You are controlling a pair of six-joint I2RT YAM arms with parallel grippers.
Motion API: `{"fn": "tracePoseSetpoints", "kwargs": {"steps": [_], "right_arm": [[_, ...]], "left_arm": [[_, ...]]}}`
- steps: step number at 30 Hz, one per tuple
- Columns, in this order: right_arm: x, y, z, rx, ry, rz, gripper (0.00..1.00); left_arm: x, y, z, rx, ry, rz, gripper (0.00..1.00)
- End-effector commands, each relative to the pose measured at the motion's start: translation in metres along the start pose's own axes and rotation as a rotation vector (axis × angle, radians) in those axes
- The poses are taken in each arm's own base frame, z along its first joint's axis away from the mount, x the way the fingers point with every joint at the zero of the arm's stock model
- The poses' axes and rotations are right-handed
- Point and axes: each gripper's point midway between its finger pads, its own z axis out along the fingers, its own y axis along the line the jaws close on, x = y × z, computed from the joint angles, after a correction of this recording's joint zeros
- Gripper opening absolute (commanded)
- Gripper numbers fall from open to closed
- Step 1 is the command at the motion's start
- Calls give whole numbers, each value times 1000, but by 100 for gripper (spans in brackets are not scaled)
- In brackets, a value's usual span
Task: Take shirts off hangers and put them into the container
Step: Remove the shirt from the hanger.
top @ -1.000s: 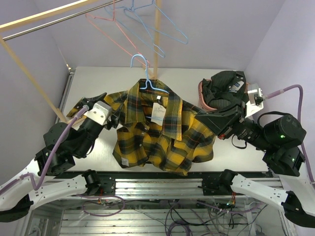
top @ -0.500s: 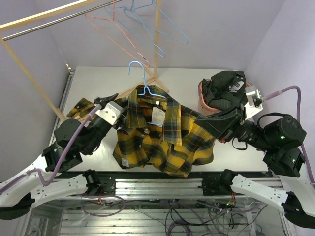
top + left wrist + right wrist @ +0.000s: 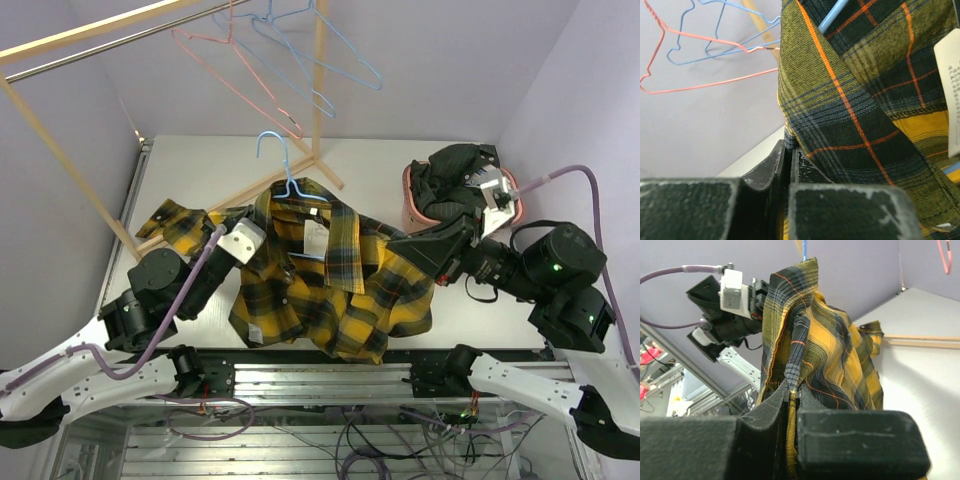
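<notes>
Tag print present, nothing legible.
A white paper hang tag (image 3: 317,236) is seen just below the collar of the yellow-and-black plaid button-up shirt (image 3: 300,300). Small dark lines of print are made out on it at the right edge of the left wrist view, but they are too small and blurred to be read. No other lettering can be read.

Wooden rack poles (image 3: 60,152) rise over a white table (image 3: 200,170).
</notes>
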Motion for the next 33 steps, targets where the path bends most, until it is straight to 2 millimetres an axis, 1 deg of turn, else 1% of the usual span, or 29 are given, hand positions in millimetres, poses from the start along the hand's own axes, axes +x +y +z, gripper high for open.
{"fn": "tracePoseSetpoints", "kwargs": {"steps": [1, 4, 8, 9, 10, 11, 12, 13, 15, 16, 19, 21, 24, 28, 33], "right_arm": [[7, -12, 6, 59, 75, -32, 0], [17, -15, 15, 43, 89, -23, 0], [26, -30, 20, 99, 113, -31, 0], [26, -36, 21, 129, 109, -36, 4], [25, -42, 20, 166, 104, -43, 19], [22, -51, 18, 217, 97, -50, 39], [18, -59, 15, 271, 85, -60, 62], [11, -67, 10, 326, 70, -77, 71], [-7, -77, 1, 414, 33, -116, 77], [-18, -78, -3, 442, 11, -136, 78], [-42, -75, -2, 454, -17, -188, 78], [-43, -71, 7, 423, 3, -205, 76], [-24, -71, 28, 359, 74, -219, 71], [-1, -70, 52, 276, 122, -215, 68], [24, -86, 75, 278, 139, -189, 68]], "left_arm": [[-12, 44, -19, -160, -1, -59, 7], [-13, 63, -34, -210, 12, -66, 7], [-19, 84, -52, -242, 44, -67, 7], [-21, 89, -55, -248, 52, -61, 7], [-22, 93, -58, -258, 59, -51, 7], [-22, 97, -60, -266, 69, -41, 7], [-21, 98, -61, -264, 86, -25, 7], [-20, 100, -62, -270, 108, -11, 7], [-14, 101, -61, -275, 159, 25, 7], [-12, 101, -60, -280, 186, 42, 7], [-4, 98, -53, -292, 270, 74, 7], [-3, 95, -49, -292, 307, 79, 7], [-6, 99, -47, -320, 330, 61, 7], [-13, 105, -46, -344, 377, 56, 7], [-26, 112, -47, -364, 367, 6, 7]]}}
